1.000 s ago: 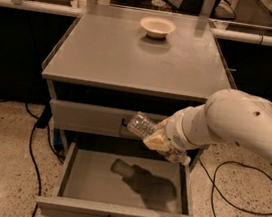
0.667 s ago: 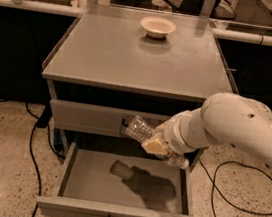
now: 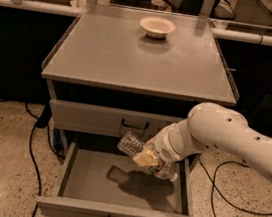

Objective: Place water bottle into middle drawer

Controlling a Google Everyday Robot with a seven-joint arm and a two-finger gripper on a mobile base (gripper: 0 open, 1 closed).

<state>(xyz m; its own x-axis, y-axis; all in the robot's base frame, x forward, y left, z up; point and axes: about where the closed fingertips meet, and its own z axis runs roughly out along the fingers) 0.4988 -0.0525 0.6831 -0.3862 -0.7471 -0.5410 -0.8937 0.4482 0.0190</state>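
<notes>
The water bottle point(image 3: 132, 144), clear crinkled plastic, lies tilted in my gripper point(image 3: 149, 160), its base pointing up and left. It hangs above the pulled-out middle drawer point(image 3: 121, 214), a shallow grey tray with a dark loop handle on its front. My gripper is shut on the bottle, over the right half of the drawer's inside. A shadow of bottle and arm falls on the drawer floor. My white arm point(image 3: 222, 138) reaches in from the right.
The closed grey drawer front point(image 3: 99, 119) sits just above the open one. A cream bowl point(image 3: 157, 26) stands at the back of the cabinet top point(image 3: 137, 60). Black cables point(image 3: 35, 142) trail on the speckled floor on both sides.
The arm and bottle have shifted slightly left and down toward the drawer; the grip is unchanged.
</notes>
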